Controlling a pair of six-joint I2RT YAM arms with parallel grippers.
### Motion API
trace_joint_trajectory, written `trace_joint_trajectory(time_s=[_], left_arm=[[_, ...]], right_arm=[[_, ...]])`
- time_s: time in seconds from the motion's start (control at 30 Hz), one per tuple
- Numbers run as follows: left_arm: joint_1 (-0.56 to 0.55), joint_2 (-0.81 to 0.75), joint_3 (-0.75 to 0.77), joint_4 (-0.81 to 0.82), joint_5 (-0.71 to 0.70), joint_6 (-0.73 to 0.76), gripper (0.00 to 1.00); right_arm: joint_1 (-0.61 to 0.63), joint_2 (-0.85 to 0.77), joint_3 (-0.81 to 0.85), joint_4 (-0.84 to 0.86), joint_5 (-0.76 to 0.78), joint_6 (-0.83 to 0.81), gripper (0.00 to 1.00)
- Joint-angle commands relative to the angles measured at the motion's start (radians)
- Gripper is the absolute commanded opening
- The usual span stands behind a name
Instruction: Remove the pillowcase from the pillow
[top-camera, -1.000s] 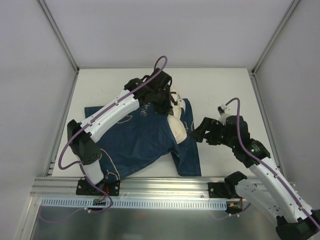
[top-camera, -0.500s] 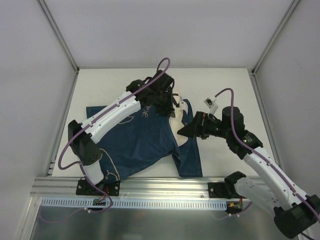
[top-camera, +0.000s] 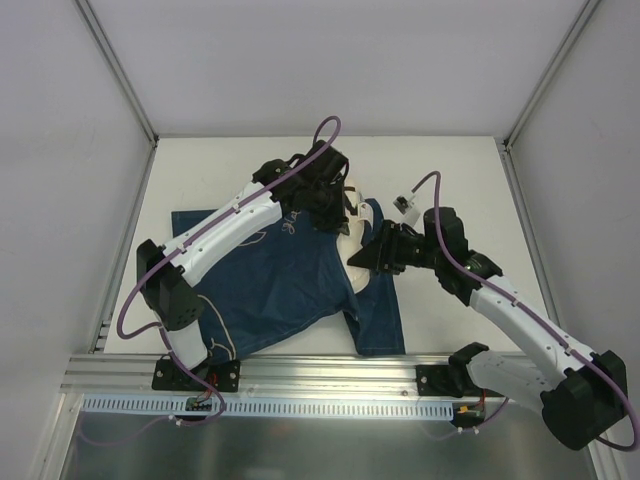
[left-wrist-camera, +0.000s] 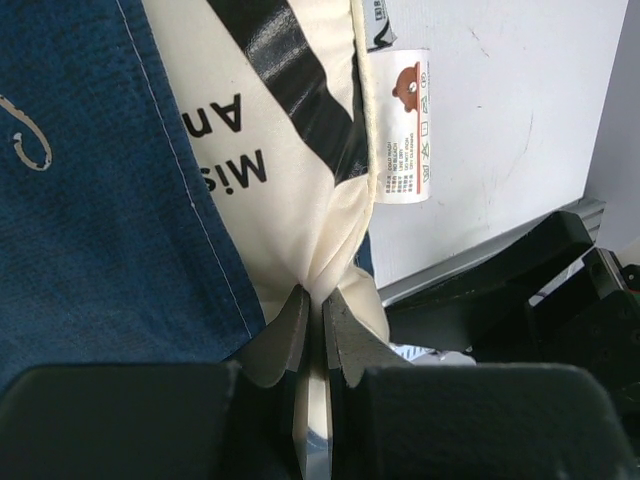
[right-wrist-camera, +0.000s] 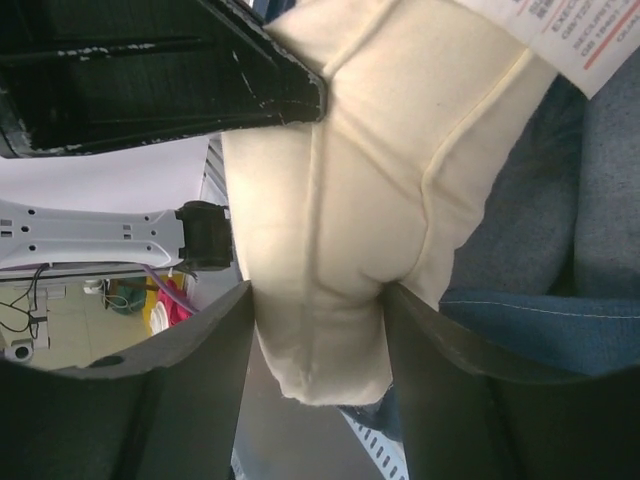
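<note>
The navy pillowcase (top-camera: 275, 285) is partly lifted off the white table, with the cream pillow (top-camera: 358, 268) sticking out of its right end. My left gripper (top-camera: 345, 215) is shut, pinching a fold of the pillow's cream fabric (left-wrist-camera: 290, 150) at the mouth of the pillowcase (left-wrist-camera: 90, 200); in its wrist view the gripper (left-wrist-camera: 315, 297) is beside the bear-logo tag (left-wrist-camera: 405, 125). My right gripper (top-camera: 362, 258) is open, its jaws straddling the pillow's exposed corner (right-wrist-camera: 380, 150) and touching it on both sides; in its wrist view the gripper (right-wrist-camera: 320, 295) has pillowcase fabric (right-wrist-camera: 560, 300) to its right.
The two grippers are close together over the pillow's end; the left arm's black body (right-wrist-camera: 150, 70) sits just above the right jaws. A metal rail (top-camera: 300, 375) runs along the near edge. Enclosure walls bound the table (top-camera: 440, 170).
My right arm has swung left from the bare table until its open jaws are around the pillow's corner. The left gripper has kept its hold, shifting only slightly.
</note>
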Motion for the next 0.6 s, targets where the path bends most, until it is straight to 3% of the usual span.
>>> trace_joint_trajectory(time_s=[0.0, 0.1, 0.13, 0.23, 0.57], left_arm=[[-0.026, -0.028, 0.020, 0.091, 0.068, -0.013, 0.00], [-0.026, -0.041, 0.015, 0.091, 0.061, -0.010, 0.00], [-0.026, -0.045, 0.015, 0.091, 0.059, -0.008, 0.00], [-0.026, -0.055, 0.007, 0.091, 0.056, -0.007, 0.00], [-0.026, -0.078, -0.005, 0.093, 0.054, -0.005, 0.00]], right_arm=[[0.011, 0.013, -0.016, 0.098, 0.026, 0.031, 0.57], [0.011, 0.013, -0.030, 0.072, 0.075, 0.025, 0.91], [0.011, 0.008, -0.028, 0.030, 0.096, 0.014, 0.95], [0.009, 0.002, -0.033, -0.012, 0.164, -0.009, 1.00], [-0.026, 0.031, -0.028, -0.003, 0.141, -0.009, 0.96]])
